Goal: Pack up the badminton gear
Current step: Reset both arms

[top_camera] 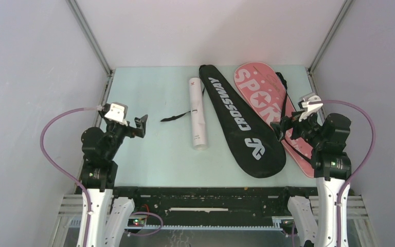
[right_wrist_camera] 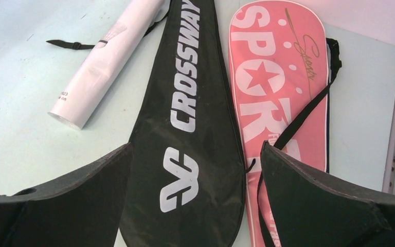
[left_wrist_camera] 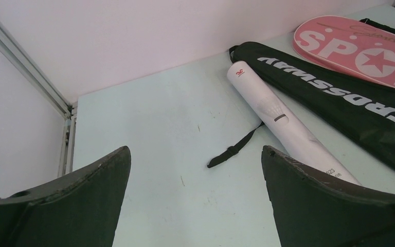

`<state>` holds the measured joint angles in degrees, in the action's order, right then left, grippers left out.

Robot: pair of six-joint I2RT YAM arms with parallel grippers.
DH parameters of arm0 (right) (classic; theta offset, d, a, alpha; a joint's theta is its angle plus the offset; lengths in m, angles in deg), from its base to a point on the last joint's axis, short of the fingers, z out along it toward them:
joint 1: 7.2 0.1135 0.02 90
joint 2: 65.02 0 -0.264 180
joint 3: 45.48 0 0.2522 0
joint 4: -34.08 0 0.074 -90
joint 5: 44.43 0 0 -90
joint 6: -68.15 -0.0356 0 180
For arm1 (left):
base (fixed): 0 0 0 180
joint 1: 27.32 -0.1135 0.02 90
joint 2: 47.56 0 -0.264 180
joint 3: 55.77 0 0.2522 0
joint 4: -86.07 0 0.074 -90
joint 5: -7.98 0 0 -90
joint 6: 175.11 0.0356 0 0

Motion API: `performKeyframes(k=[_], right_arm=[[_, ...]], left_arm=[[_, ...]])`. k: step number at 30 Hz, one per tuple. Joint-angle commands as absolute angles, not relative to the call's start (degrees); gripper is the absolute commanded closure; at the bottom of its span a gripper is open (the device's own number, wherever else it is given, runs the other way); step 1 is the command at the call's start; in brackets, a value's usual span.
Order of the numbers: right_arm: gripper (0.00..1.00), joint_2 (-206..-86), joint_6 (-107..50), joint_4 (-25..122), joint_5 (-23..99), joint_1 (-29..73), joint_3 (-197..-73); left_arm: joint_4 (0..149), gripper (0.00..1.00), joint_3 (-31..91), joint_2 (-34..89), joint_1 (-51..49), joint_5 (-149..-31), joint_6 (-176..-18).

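One pink cover point(right_wrist_camera: 185, 77) lies beneath right pincer point(right_wrist_camera: 196, 145).

Black racket cover point(right_wrist_camera: 185, 128): "CROSSWAY" in white capitals, with logo; pink racket cover point(right_wrist_camera: 267, 77): white "SPOR", gold script unreadable; white tube point(right_wrist_camera: 103, 67): small print illegible.

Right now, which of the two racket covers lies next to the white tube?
The black CROSSWAY cover, directly beside the white tube; the pink SPORT cover lies beyond it, farther off.
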<state>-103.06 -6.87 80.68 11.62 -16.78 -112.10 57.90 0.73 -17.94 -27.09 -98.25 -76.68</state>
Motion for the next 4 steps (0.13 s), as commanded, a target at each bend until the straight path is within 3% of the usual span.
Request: performKeyframes(k=[1, 4], right_arm=[[0.0, -102.8, -5.8, 80.9, 11.8, -16.4, -112.0], [0.0, -102.4, -5.7, 81.0, 11.7, -16.5, -112.0]], left_arm=[[59.5, 0.0, -0.6, -17.8, -27.1, -97.1, -77.0], [59.6, 0.0, -0.7, -17.9, -27.1, -97.0, -76.9]])
